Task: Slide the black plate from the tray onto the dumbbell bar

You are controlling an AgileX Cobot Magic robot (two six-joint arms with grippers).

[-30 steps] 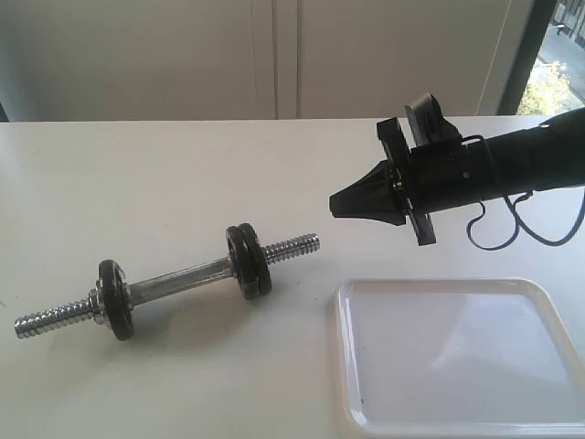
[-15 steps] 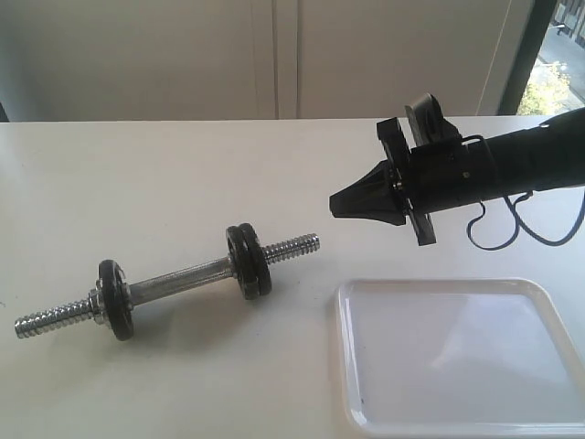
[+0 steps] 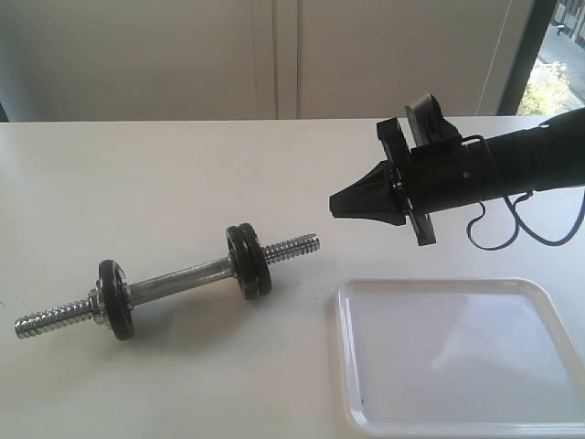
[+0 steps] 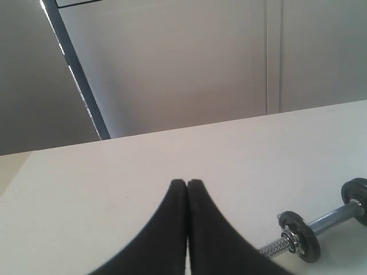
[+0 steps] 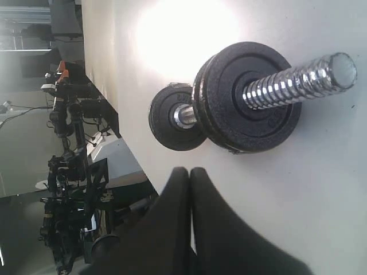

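Left tool (image 4: 187,184), closed, appears only in its wrist view.

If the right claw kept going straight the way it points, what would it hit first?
The right claw would probably meet the paired black plates on the dumbbell bar first; depth is unclear.

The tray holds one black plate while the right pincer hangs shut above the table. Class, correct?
No: the exterior view shows the tray bare; the plates sit on the dumbbell bar. The right pincer does hang shut above the table.
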